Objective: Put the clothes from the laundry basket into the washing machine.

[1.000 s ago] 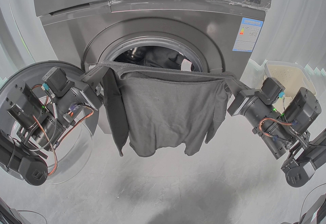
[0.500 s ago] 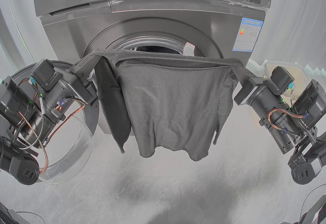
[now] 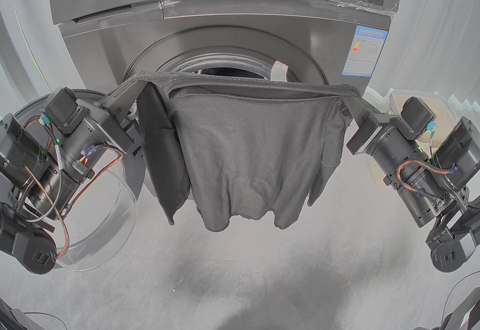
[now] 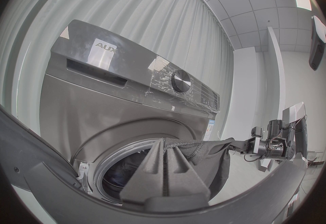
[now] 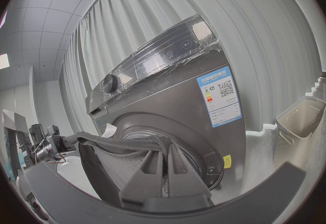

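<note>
Hanging between two robot grippers, a dark grey shirt (image 3: 240,156) is stretched wide in front of the washing machine (image 3: 225,26). From the head cam it covers most of the round drum opening (image 3: 220,71). The left gripper (image 3: 131,87) is pinched tight on the shirt's top edge at its left corner. The right gripper (image 3: 350,97) is pinched tight on the same edge at its right corner, so the hem runs taut & nearly straight between them. The fabric drapes down from that line, w/ a folded side panel or sleeve dangling on the left & the ragged lower edge hanging above the pale floor (image 3: 300,271). A small white tag (image 3: 279,70) sticks up from the top edge, right of centre. The shirt is outside the drum, just in front of the opening; can't tell if it touches the rim. The machine's glass door (image 3: 107,226) stands swung open on the left, behind the left arm. A cream perforated laundry basket (image 3: 442,108) sits on the floor at the machine's right side, behind the right arm; its contents are hidden.
</note>
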Controlling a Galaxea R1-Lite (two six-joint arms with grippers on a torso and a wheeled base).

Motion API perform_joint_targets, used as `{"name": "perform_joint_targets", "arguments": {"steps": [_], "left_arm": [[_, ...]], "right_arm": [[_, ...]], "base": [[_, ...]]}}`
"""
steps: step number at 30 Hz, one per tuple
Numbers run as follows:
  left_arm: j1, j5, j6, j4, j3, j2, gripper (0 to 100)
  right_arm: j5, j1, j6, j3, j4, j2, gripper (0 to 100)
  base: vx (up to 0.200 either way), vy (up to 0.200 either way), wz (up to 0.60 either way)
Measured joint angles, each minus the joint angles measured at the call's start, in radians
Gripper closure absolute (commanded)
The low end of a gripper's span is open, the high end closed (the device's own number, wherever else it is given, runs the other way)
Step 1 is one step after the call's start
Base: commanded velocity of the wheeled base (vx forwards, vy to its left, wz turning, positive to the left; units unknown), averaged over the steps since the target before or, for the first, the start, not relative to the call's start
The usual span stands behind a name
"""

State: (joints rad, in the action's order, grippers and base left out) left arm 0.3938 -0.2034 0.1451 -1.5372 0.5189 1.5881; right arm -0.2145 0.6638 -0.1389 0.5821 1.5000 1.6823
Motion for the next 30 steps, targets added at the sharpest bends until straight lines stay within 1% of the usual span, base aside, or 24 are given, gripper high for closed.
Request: {"name": "perform_joint_targets", "arguments": {"steps": [12, 17, 21, 26, 30], "left_arm": [[0.009, 0.003, -0.003, -0.008, -0.038, 0.046, 100], [0.024, 0.008, -0.010, -0.007, -0.055, 0.098, 100], [0.050, 0.010, -0.012, -0.008, -0.041, 0.129, 100], [0.106, 0.016, -0.010, -0.009, -0.005, 0.148, 100], [0.126, 0.017, -0.009, -0.009, 0.017, 0.154, 100]], "right_arm": [[-0.003, 0.000, -0.006, -0.012, 0.000, 0.013, 100], [-0.004, -0.008, -0.011, -0.042, 0.002, 0.045, 100], [-0.004, -0.010, -0.017, -0.064, 0.006, 0.071, 100], [-0.002, -0.007, -0.025, -0.082, 0.011, 0.098, 100], [0.002, 0.000, -0.026, -0.082, 0.013, 0.118, 100]], "base": [[0.000, 0.000, 0.00], [0.000, 0.000, 0.00], [0.000, 0.000, 0.00], [0.000, 0.000, 0.00], [0.000, 0.000, 0.00]]}}
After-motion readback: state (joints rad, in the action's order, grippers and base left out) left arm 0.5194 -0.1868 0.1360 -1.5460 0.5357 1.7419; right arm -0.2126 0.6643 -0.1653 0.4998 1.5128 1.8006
